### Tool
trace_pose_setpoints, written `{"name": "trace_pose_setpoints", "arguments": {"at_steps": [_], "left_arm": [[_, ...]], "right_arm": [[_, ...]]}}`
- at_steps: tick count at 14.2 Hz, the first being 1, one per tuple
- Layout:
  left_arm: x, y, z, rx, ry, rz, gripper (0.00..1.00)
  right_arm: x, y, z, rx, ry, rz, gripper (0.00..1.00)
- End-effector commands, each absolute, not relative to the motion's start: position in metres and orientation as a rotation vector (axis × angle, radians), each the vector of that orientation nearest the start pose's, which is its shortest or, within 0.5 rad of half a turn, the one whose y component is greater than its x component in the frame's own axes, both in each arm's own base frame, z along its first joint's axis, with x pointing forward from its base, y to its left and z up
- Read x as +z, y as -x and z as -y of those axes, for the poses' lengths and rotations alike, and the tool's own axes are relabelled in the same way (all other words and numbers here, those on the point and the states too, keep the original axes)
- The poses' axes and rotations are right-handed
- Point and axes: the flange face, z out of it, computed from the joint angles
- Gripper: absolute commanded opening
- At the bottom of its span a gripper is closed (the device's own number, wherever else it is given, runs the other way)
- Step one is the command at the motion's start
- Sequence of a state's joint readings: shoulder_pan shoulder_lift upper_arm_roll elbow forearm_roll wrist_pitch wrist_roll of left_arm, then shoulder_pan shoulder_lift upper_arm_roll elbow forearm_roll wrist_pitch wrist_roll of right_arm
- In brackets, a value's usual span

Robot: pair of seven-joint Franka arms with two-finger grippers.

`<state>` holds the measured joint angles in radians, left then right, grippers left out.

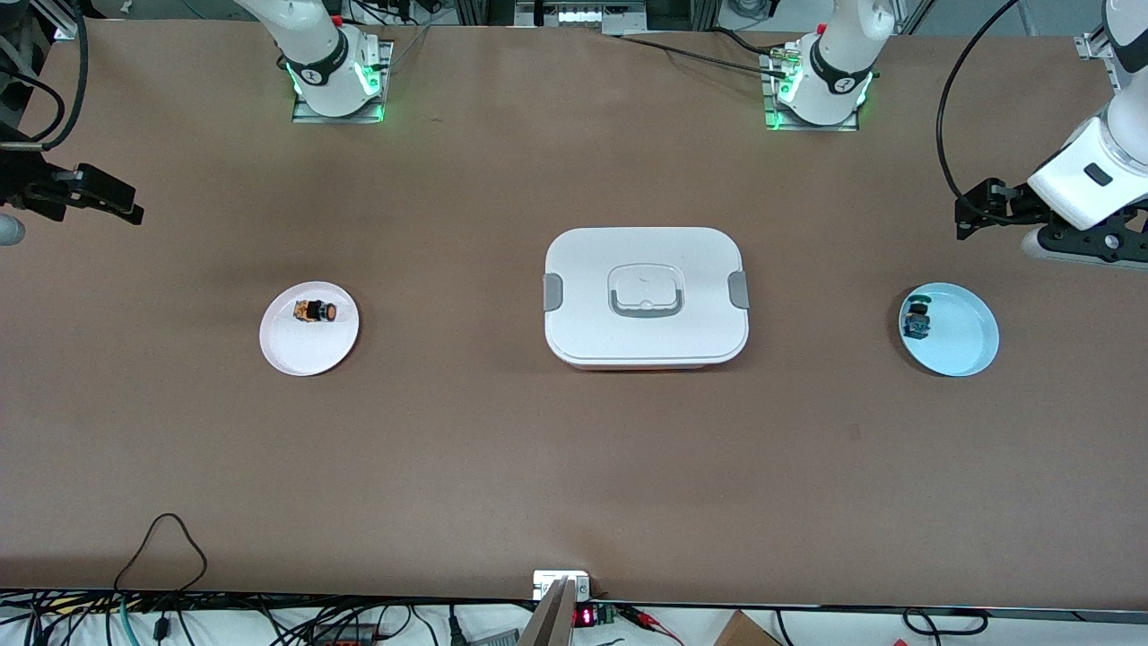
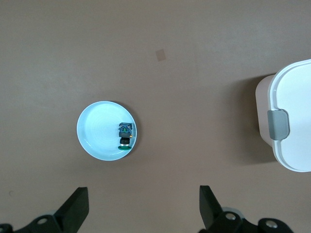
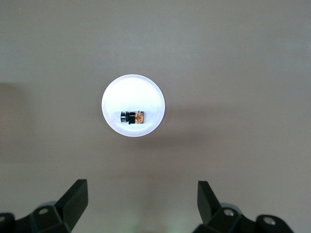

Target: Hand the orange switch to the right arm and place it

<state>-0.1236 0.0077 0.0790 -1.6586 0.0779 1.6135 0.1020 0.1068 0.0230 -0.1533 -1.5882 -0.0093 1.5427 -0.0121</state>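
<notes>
The orange switch (image 1: 316, 311) lies on its side on a small white plate (image 1: 303, 354) toward the right arm's end of the table. In the right wrist view the switch (image 3: 132, 117) shows on the same plate (image 3: 132, 92). My right gripper (image 1: 121, 202) hangs in the air at the table's end, farther out than that plate, open and empty (image 3: 141, 187). My left gripper (image 1: 969, 215) hangs above the table's other end, over bare table beside a light blue plate, open and empty (image 2: 143, 194).
A light blue plate (image 1: 967, 345) toward the left arm's end holds a small blue-and-green-topped part (image 1: 917, 320); both show in the left wrist view (image 2: 99, 133), (image 2: 125, 135). A closed white lunch box (image 1: 592, 269) with grey latches sits mid-table (image 2: 296, 97).
</notes>
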Motion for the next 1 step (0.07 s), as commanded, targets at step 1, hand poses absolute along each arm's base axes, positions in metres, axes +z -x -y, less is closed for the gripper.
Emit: {"name": "trace_pose_setpoints", "arguments": {"at_steps": [1], "left_arm": [[0.5888, -0.553, 0.0168, 0.079, 3.068, -0.23, 1.0]], "right_arm": [[0.6074, -0.5571, 0.0253, 0.095, 3.156, -0.049, 1.0]]}}
